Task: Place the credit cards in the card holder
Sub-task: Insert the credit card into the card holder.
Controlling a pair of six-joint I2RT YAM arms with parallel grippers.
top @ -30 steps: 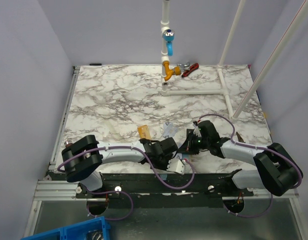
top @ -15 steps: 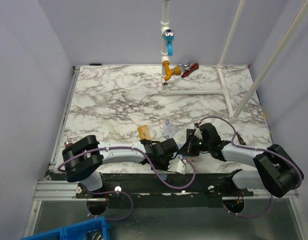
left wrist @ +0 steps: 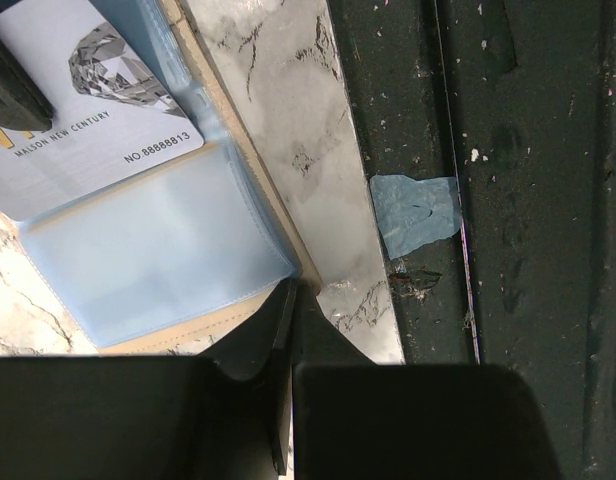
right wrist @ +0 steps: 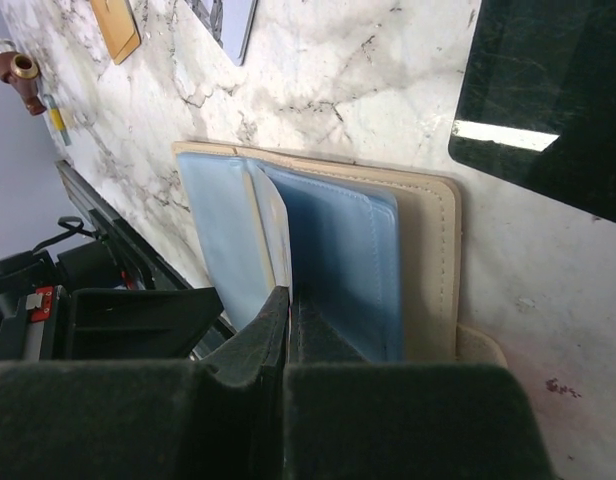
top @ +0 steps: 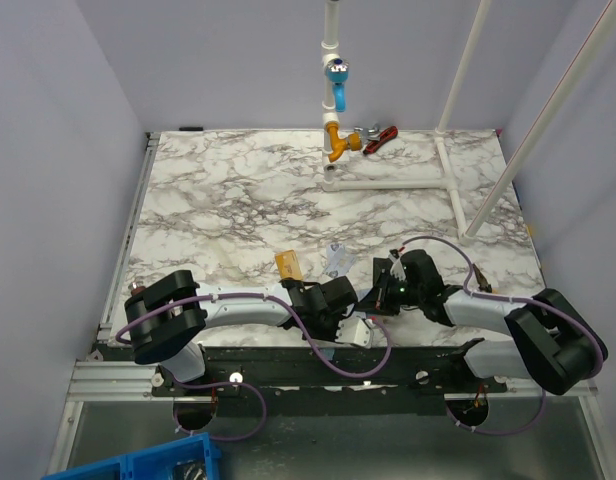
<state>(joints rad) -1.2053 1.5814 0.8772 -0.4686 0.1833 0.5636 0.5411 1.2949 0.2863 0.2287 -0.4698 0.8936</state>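
The card holder (right wrist: 428, 260) lies open at the table's front edge (top: 360, 328), beige outside and light blue inside (left wrist: 158, 260). A white card printed with a diamond (left wrist: 98, 90) sits in it. My right gripper (right wrist: 291, 300) is shut on this card, which stands up between its tips. My left gripper (left wrist: 291, 300) is shut, tips against the holder's near corner. Three credit cards lie flat on the marble: gold (right wrist: 116, 25), pale patterned (right wrist: 228, 20) and black (right wrist: 548, 100). The gold one (top: 288, 264) and the pale one (top: 337, 260) lie just behind both grippers.
A black rail (left wrist: 528, 200) with a scrap of blue tape (left wrist: 418, 210) runs along the front edge. At the back stand a white pipe frame with an orange and blue valve (top: 334, 140) and red-handled pliers (top: 380, 134). A blue bin (top: 138, 465) sits below, left.
My right gripper has shifted slightly right and nearer, toward the holder. The left arm has stayed where it was.
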